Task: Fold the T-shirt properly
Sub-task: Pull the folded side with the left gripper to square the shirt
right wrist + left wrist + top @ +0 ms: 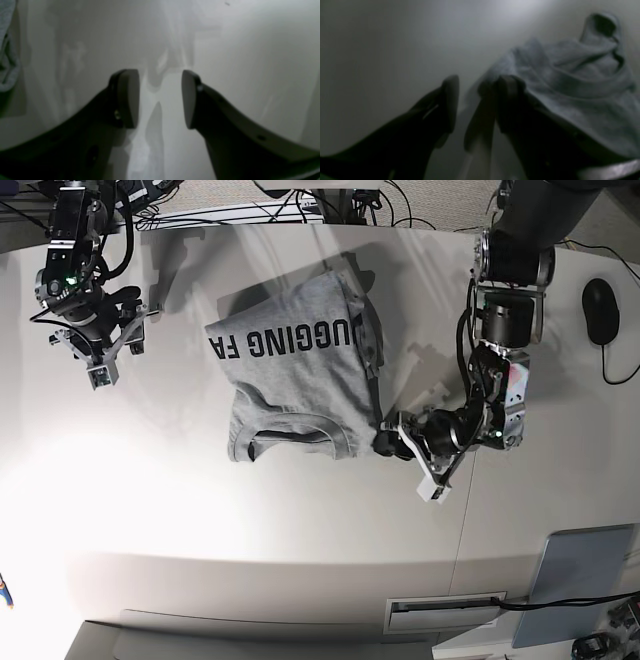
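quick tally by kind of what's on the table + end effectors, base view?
T-shirt: 1
End effectors: 2, left end effector and right end effector
Computer mouse: 1
Grey-blue pad: 1
Total: 5

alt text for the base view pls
A partly folded grey T-shirt with black lettering lies on a white table. The open left gripper sits at its edge; the open right gripper hovers apart.

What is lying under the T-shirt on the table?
Around the T-shirt only the bare white table shows. The shirt is partly folded, so its own lower layers and the table beneath are covered; anything else under it cannot be seen.
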`<state>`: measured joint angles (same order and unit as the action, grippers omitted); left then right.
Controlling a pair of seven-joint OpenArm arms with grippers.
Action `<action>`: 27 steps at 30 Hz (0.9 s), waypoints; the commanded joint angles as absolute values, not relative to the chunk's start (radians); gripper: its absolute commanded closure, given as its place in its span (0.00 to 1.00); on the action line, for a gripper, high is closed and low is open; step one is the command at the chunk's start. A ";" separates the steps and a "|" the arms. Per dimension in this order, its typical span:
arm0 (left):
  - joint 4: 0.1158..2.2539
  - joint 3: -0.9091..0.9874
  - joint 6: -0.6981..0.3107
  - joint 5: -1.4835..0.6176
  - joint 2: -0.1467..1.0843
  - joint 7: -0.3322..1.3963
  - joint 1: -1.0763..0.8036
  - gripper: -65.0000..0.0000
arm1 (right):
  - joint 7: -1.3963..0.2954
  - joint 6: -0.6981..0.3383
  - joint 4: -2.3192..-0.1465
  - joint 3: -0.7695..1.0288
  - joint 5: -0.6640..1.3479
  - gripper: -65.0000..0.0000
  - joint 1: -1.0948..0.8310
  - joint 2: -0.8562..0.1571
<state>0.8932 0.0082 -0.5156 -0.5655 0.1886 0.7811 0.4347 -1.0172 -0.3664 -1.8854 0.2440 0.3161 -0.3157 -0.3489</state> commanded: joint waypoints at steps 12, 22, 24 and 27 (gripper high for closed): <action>0.868 0.009 -0.552 -0.632 0.144 0.805 0.463 0.71 | -1.003 -0.367 -1.904 0.250 0.321 0.58 -0.310 -0.363; 0.925 0.010 -0.627 -1.052 0.190 1.229 0.549 1.00 | -0.990 -0.367 -1.904 0.250 0.321 0.58 -0.310 -0.363; 0.980 0.012 -0.627 -1.184 0.207 1.312 0.546 1.00 | -0.991 -0.367 -1.904 0.250 0.320 0.58 -0.310 -0.363; 1.066 0.056 -0.621 -1.186 0.219 1.328 0.525 1.00 | -0.991 -0.367 -1.904 0.250 0.320 0.58 -0.310 -0.363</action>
<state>1.0512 0.0494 -0.6201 -1.1606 0.2077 1.3361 0.5022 -1.0130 -0.3664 -1.8854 0.2440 0.3157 -0.3157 -0.3485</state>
